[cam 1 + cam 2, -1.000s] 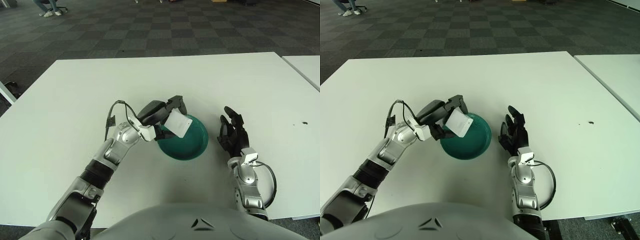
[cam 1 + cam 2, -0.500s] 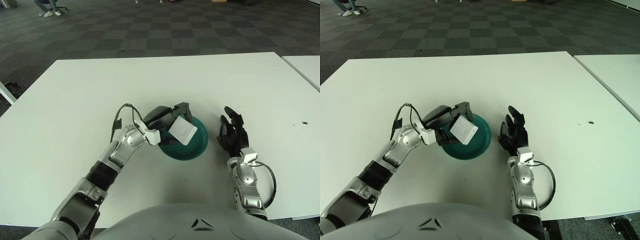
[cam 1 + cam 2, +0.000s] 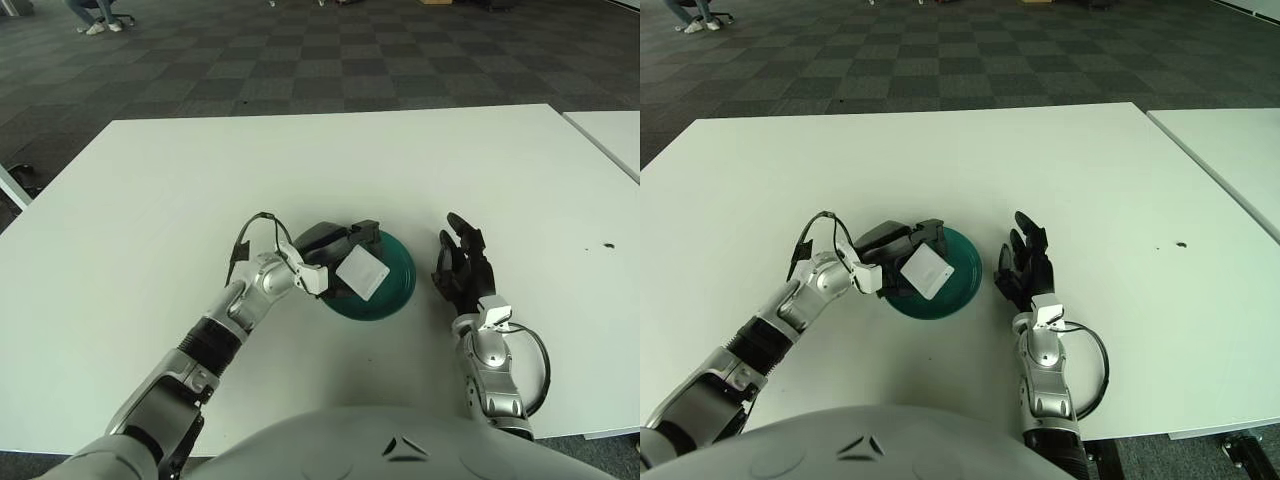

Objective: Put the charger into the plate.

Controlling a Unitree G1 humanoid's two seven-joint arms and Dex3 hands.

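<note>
my left robot hand (image 3: 335, 262) reaches in from the left over the far-left part of the green plate (image 3: 398, 283), which sits on the white counter (image 3: 150, 200) a little in front of me. its dark fingers (image 3: 350, 236) are closed around the charger (image 3: 362, 272), a small white square block, gripping it along its left and upper edges. the charger shows tilted, with one flat white face turned up toward my eyes, and it sits over the inside of the plate, to the right of my palm and just at my fingertips. i cannot tell whether its lower edge already touches the plate's bottom or hangs just above it. a thin black cable (image 3: 247, 235) loops up from my left wrist, behind the hand. my right robot hand (image 3: 461, 268) shows just to the right of the plate, apart from its rim, with its black fingers spread loosely and pointing away from me, gripping nothing. its forearm runs back toward my body with a black cable loop (image 3: 535, 365) beside it. a small dark speck (image 3: 609, 245) lies far off on the right side of the counter, and beyond the counter's far edge there is dark checkered carpet (image 3: 300, 60).
</note>
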